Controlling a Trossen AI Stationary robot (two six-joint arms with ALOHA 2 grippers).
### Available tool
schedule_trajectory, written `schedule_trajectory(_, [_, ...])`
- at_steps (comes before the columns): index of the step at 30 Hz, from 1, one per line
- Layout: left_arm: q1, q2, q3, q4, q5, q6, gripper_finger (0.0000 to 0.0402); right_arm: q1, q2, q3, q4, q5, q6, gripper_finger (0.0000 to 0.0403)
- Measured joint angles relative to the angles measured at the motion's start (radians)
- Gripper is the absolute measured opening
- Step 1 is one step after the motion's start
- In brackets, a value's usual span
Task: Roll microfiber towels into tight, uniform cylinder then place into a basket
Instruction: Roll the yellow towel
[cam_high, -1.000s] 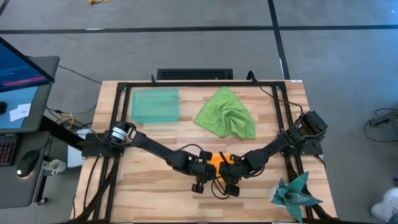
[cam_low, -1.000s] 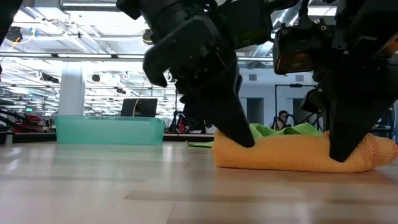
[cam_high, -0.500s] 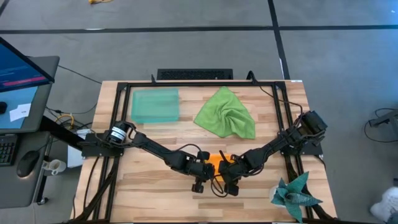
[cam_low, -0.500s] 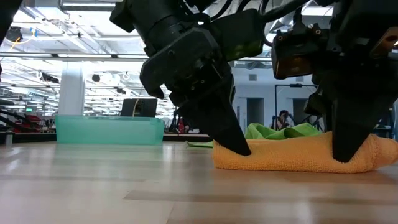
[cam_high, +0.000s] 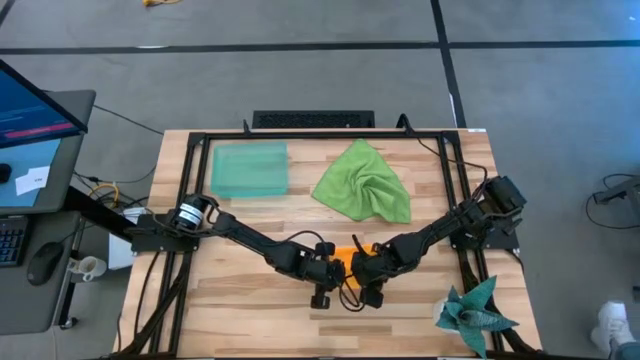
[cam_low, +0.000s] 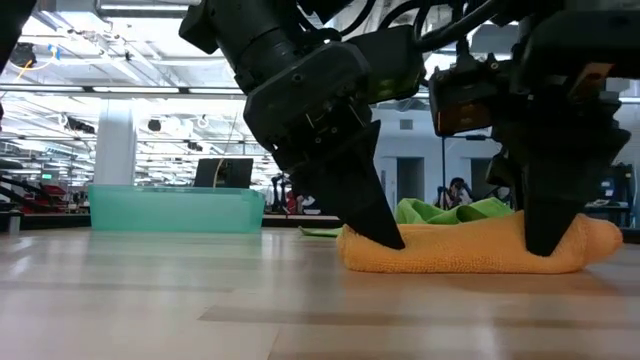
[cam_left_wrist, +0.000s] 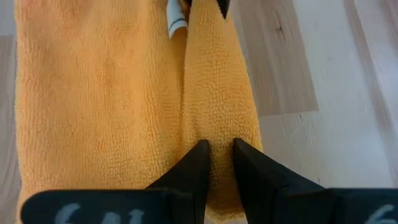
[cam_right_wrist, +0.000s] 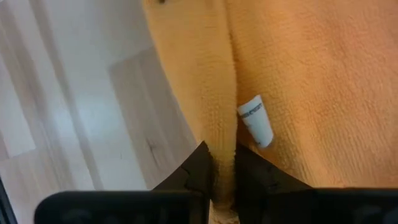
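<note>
High view, bench (cam_high: 250, 300): both arms meet at its front centre, over the one cloth being worked.
Green towel (cam_high: 362, 182): crumpled at the back, untouched, beside the basket (cam_high: 249, 169); likely waiting its turn.
Orange towel (cam_low: 465, 246): low, partly rolled bundle, pinned at both ends so the roll probably stays even.
Left hand (cam_left_wrist: 218, 149): fingers nearly closed, pinching a fold of orange towel.
Right hand (cam_right_wrist: 222, 155): same narrow pinch on the opposite end's fold, near the white label (cam_right_wrist: 257, 121).
</note>
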Motion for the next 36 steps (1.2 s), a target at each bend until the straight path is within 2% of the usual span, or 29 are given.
schedule_trajectory(9, [0.002,0.001,0.0,0.002,0.0,-0.019,0.0065,0.003,0.004,-0.001,0.002,-0.01,-0.071,0.0081])
schedule_trajectory(17, [0.002,0.001,-0.001,0.002,0.0,-0.035,0.0065,-0.001,0.002,0.0,-0.006,-0.024,-0.148,0.0152])
schedule_trajectory(21, [0.003,0.002,-0.001,0.002,-0.001,-0.041,0.0065,-0.024,0.0,0.024,-0.142,-0.039,-0.145,0.0175])
schedule_trajectory(27, [0.006,0.002,-0.001,0.001,-0.001,-0.081,0.0065,-0.016,-0.027,0.03,-0.225,0.001,-0.256,0.0181])
schedule_trajectory(36, [0.006,0.002,-0.002,0.001,-0.001,-0.087,0.0065,0.068,-0.206,0.01,-0.262,0.159,-0.301,0.0165])
